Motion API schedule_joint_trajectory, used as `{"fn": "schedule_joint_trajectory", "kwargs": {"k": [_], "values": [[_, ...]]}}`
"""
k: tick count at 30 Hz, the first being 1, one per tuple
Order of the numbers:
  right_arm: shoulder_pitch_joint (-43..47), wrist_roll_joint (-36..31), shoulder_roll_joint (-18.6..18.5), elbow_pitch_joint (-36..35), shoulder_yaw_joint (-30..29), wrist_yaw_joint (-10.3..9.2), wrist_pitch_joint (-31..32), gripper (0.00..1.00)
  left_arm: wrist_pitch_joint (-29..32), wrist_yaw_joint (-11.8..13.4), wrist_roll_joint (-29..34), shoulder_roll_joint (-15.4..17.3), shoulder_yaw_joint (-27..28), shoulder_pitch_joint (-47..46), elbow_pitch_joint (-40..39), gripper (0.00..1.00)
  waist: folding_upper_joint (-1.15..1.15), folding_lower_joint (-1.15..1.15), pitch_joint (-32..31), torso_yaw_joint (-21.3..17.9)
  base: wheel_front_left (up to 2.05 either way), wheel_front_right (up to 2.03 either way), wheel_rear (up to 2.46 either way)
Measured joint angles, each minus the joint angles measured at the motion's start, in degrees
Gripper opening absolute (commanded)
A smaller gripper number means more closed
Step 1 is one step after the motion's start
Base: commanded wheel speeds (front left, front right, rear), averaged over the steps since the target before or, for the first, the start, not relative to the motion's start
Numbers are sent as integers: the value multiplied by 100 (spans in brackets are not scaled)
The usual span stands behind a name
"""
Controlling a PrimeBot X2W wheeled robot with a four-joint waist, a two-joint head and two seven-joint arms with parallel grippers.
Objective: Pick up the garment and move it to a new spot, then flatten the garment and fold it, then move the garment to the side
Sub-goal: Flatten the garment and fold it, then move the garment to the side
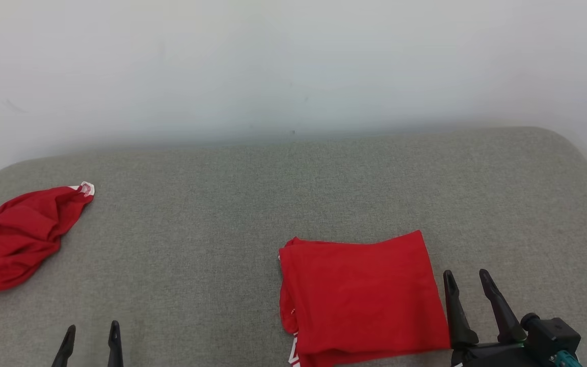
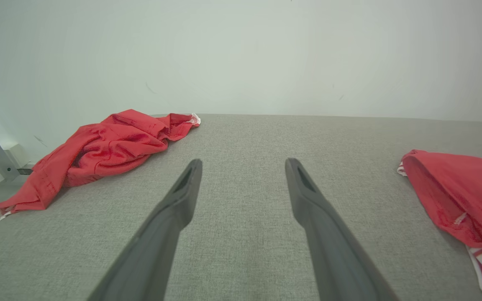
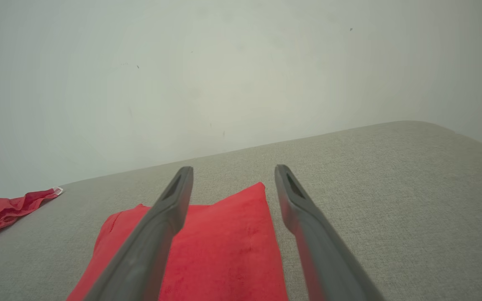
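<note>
Red folded garment (image 1: 359,293) lies flat on grey cushion (image 1: 232,214), right of centre, near front edge. Right gripper (image 1: 467,275) just beside garment's right edge, fingers spread apart, holding nothing. Left gripper (image 1: 93,327) at lower left, likewise spread and empty, well apart from folded garment. Crumpled red garment (image 1: 18,239) at cushion's far left.

Wide-spread right gripper (image 3: 233,168) hangs above the folded red garment (image 3: 224,251).

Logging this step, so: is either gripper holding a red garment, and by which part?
Nothing is held. The left gripper and right gripper both stand open; the folded garment and the crumpled garment lie on the grey surface.
</note>
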Motion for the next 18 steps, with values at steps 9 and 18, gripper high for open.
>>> {"fn": "schedule_joint_trajectory", "kwargs": {"k": [9, 18], "values": [[57, -172, -4, -8, -40, 0, 0, 100, 0, 10, 121, 36, 110, 2, -66, 100, 0, 0, -52, 39, 0, 0, 0], [77, -248, -42, 29, -56, 0, 0, 100, 0, 14, 153, 62, 56, 37, -131, 100, 0, 0, -59, 62, 0, 0, 0]]}}
